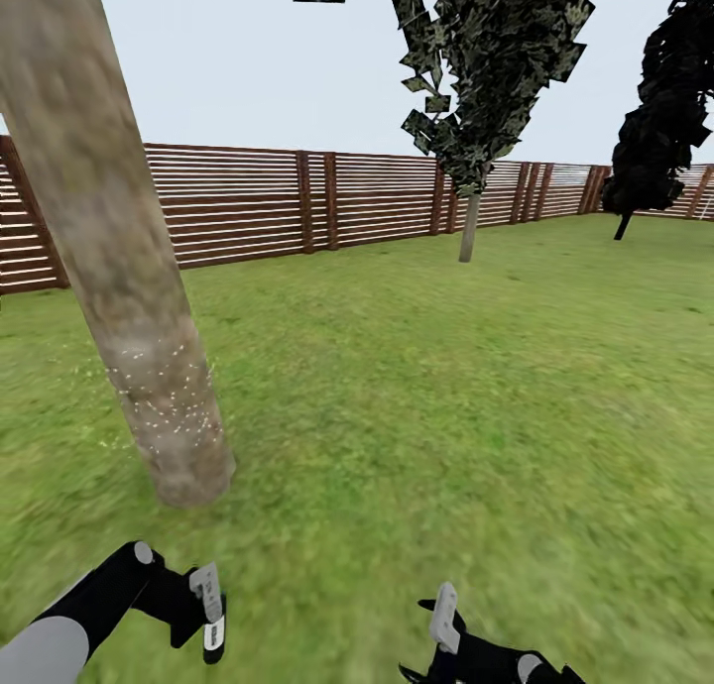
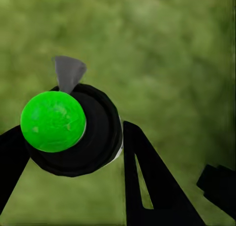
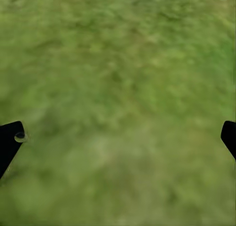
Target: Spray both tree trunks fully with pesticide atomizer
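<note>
**Atomizer in left hand, near trunk partly speckled**

Seen at the left of the head view: a thick, leaning tree trunk (image 1: pixel 119 268), mottled grey-beige, with fine white specks scattered over its lower part only, upper bark bare. Second tree (image 1: pixel 468 223) well apart, upper centre, in front of the slatted fence (image 1: pixel 258 200). Grass lawn (image 1: pixel 446 387) everywhere else.

Pesticide atomizer (image 2: pixel 73 130) in the left wrist view: black rounded body, bright green ball on top, small grey nozzle tip beside it, pinched between the dark fingers (image 2: pixel 147 182) of the left hand (image 2: pixel 73 152). In the head view, left hand (image 1: pixel 203 610) low at lower left, just short of the trunk's base. Right hand (image 1: pixel 443 620) at lower centre, spread wide over grass, holding nothing, as the right wrist view confirms (image 3: pixel 118 137).

Judged light, rigid, smooth plastic; round body likely to twist or slip in a two-finger pinch. Best taken around the black body below the green ball, nozzle left free and turned toward the bark. Probably more spraying needed higher up this trunk, then the far tree.
</note>
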